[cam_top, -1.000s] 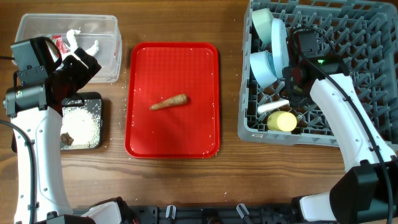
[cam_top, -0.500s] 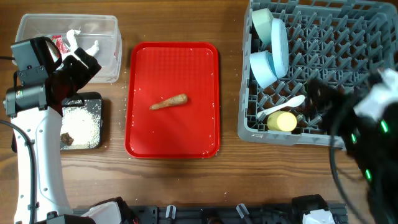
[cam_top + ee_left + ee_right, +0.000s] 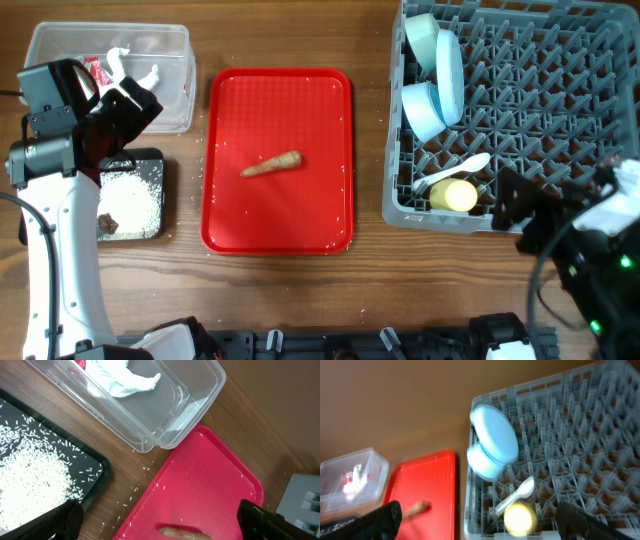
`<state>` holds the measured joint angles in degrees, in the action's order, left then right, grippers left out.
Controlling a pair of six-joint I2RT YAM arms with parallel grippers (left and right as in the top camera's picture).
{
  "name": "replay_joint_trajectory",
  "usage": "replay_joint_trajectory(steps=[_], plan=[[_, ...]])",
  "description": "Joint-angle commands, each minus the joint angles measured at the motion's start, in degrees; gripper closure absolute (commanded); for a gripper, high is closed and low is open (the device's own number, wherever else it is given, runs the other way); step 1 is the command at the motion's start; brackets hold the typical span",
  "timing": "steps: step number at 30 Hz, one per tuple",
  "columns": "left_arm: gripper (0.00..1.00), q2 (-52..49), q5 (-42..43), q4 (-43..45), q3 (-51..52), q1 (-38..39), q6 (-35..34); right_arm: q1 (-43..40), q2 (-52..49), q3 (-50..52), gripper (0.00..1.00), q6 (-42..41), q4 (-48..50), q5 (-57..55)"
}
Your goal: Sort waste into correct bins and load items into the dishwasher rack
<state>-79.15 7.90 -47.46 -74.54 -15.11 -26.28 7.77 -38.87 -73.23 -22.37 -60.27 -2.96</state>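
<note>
Carrot-like thin orange piece [image 3: 272,164] lies alone near the middle of the flat red serving tray [image 3: 300,225], slanted and touching nothing else. Left of the red tray, by its far corner, I see the clear plastic rectangular tub [image 3: 170,50] with the red-and-white wrapper [image 3: 93,70] and the crumpled white tissue [image 3: 120,53] inside it. Also left of the red tray, level with its near half, sits the shallow black rectangular tray [image 3: 152,155]. It holds a spread of white rice grains [image 3: 130,195] and the small dark brown lump [image 3: 106,222] near the middle of its near side.

My left gripper [image 3: 159,510] hangs over the gap between tub and black tray, just left of the red tray. Its fingers are spread wide with nothing between them.

Right of the red tray stands the large square grey plastic crate with upright pegs [image 3: 560,90]. Along the side nearest the red tray I count the mint-green bowl [image 3: 418,35], the pale round plate [image 3: 452,65] on edge and the light-blue bowl [image 3: 420,110]. Nearer me, the white plastic spoon [image 3: 452,172] lies just beside the small yellow cup [image 3: 455,195].

My right gripper [image 3: 477,512] is well to the right of the red tray, off the crate's near edge and blurred from overhead. Its wrist camera shows both fingers wide apart and empty.
</note>
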Motion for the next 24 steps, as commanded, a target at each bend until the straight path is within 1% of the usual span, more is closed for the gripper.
replay_joint_trajectory(steps=[1, 2, 4, 6, 8, 10, 14, 16, 18, 24], plan=[[0.00, 0.4, -0.3, 0.1, -0.5, -0.4, -0.1, 0.0, 4.6, 14.2, 0.00, 7.5, 15.8, -2.2], [0.00, 0.4, -0.3, 0.1, -0.5, -0.4, -0.1, 0.0, 6.3, 19.6, 0.00, 10.6, 22.8, -0.8], [0.00, 0.4, -0.3, 0.1, -0.5, -0.4, -0.1, -0.8, 10.3, 32.7, 0.00, 16.3, 39.8, 4.5], [0.00, 0.4, -0.3, 0.1, -0.5, -0.4, -0.1, -1.9, 14.1, 44.4, 0.00, 17.0, 53.8, 8.1], [0.00, 0.4, -0.3, 0.1, -0.5, -0.4, -0.1, -2.3, 18.3, 53.3, 0.00, 15.7, 61.4, 9.1], [0.00, 0.4, -0.3, 0.1, -0.5, -0.4, -0.1, -2.6, 23.5, 59.9, 0.00, 14.7, 63.2, 9.1], [0.00, 0.4, -0.3, 0.1, -0.5, -0.4, -0.1, -3.6, 32.1, 68.2, 0.00, 14.8, 63.1, 9.0], [0.00, 0.4, -0.3, 0.1, -0.5, -0.4, -0.1, -3.6, 34.9, 70.4, 0.00, 14.1, 63.1, 9.2], [0.00, 0.4, -0.3, 0.1, -0.5, -0.4, -0.1, -3.6, 37.2, 72.0, 0.00, 10.5, 62.6, 9.5], [0.00, 0.4, -0.3, 0.1, -0.5, -0.4, -0.1, -3.6, 38.6, 72.9, 0.00, 10.2, 60.7, 9.2]])
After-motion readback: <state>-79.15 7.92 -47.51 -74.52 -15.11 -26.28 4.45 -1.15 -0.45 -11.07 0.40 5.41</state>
